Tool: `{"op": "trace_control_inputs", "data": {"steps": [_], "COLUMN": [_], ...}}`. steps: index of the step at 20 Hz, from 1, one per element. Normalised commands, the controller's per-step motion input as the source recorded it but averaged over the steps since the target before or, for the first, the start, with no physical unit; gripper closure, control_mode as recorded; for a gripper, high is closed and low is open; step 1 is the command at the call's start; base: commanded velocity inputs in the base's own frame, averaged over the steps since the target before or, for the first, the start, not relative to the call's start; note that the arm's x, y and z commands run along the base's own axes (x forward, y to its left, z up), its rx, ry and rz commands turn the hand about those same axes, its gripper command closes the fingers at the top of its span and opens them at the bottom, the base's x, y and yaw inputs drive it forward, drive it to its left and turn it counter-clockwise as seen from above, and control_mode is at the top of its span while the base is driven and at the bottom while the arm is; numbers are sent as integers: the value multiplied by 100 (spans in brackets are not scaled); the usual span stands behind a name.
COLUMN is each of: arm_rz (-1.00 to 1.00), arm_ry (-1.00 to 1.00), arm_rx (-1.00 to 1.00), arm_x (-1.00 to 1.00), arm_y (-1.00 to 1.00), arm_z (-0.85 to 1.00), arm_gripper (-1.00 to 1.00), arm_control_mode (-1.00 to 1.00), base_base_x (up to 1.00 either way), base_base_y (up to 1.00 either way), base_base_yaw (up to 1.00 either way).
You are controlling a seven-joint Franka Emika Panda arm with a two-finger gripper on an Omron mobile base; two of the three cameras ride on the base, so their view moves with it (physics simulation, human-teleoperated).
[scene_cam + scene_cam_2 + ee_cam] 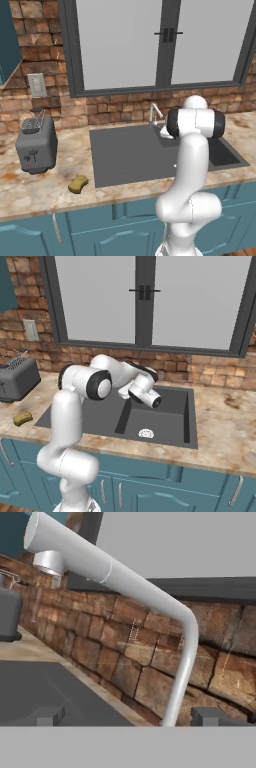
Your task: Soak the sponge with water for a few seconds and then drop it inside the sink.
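The large grey-framed window (pixel 165 45) stands above the red brick wall (pixel 120 107). Below it, the wide dark grey recessed sink (pixel 125 155) sits in the beige marbled stone counter (pixel 35 187). The grey boxy toaster (pixel 36 145) stands at the counter's left. The slim silver curved faucet (pixel 150 602) rises very close in front of the gripper (pixel 132 714), whose jaws stand wide and hold nothing. The small mustard-yellow sponge (pixel 78 184) lies on the counter, between toaster and sink.
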Motion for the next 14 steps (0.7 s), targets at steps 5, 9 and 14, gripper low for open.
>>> {"op": "trace_control_inputs", "data": {"steps": [5,9,14], "arm_rz": [0,0,-5], "arm_ry": [0,0,0], "arm_rx": [0,0,0], "arm_x": [25,26,21], "arm_y": [0,0,0], "arm_z": [0,0,-2], "arm_gripper": [-100,-100,-100], "arm_control_mode": [-100,-100,-100], "base_base_x": [0,0,0], "base_base_y": [0,0,0], "base_base_yaw": [0,0,0]}}
